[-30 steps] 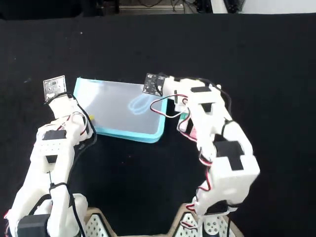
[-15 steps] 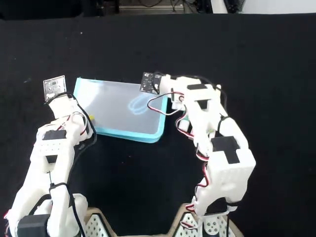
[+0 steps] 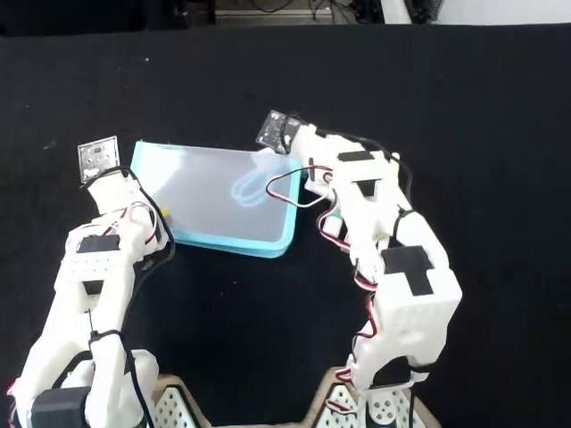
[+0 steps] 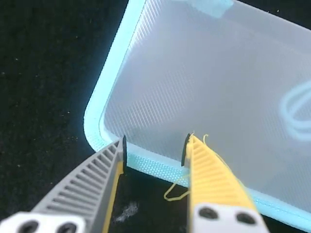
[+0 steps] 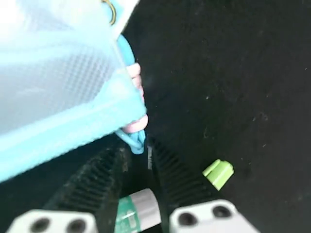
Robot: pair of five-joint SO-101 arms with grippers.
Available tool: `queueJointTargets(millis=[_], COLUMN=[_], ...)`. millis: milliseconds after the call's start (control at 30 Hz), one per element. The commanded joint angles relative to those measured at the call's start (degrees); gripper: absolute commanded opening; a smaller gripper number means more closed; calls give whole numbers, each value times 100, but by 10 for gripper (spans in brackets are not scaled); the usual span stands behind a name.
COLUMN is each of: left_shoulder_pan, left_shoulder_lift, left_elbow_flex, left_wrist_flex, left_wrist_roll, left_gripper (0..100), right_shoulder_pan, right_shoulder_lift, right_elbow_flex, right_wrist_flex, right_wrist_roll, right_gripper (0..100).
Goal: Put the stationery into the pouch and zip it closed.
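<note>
We see the left gripper [image 4: 154, 148], jaws apart, over a corner of the mesh pouch [image 4: 204, 82]; the right gripper [image 5: 137, 151] pinches its blue zipper pull [image 5: 136, 140].

A translucent mesh pouch [image 3: 214, 192] with light-blue trim lies flat on the black counter [image 3: 464, 107], upper left of centre in the high view. Its long sides run across the frame, and a pale blue loop [image 3: 252, 187] shows through its right half. In the right wrist view, a blue zip pull [image 5: 137, 141] hangs at one corner, against a pink item [image 5: 137, 80]. A small green piece [image 5: 218, 174] lies apart at lower right, and a white-and-green tube [image 5: 138, 208] sits at the bottom edge.
</note>
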Motion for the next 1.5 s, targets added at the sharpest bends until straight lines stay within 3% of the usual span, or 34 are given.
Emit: queueJointTargets(millis=[0, 467, 667, 900, 1000, 1200, 1367, 1467], left_shoulder_pan=[-75, -75, -75, -75, -75, -75, -75, -75], left_shoulder_lift=[-53, -53, -53, -53, -53, -53, -53, -53], left_elbow_flex=[-145, -145, -145, -145, -136, -127, -127, -127], left_wrist_flex=[-105, -97, -88, -105, -105, -105, -105, -105], left_wrist_roll=[35, 35, 35, 35, 35, 35, 35, 35], left_gripper=[212, 212, 212, 212, 212, 212, 212, 212], right_shoulder_pan=[237, 9, -255, -826, -615, -413, -360, -501], right_shoulder_lift=[-312, -4224, -6026, -7846, -8400, -8453, -7697, -6862], right_elbow_flex=[-84, 3319, 4602, 4848, 4760, 5103, 5200, 4804], right_wrist_flex=[211, 448, 659, 2110, 2136, 2004, 941, 905], right_wrist_roll=[-352, -1916, -2101, -2110, -2110, -2119, -3033, -3218], right_gripper=[10, 11, 14, 211, 194, 111, 109, 110])
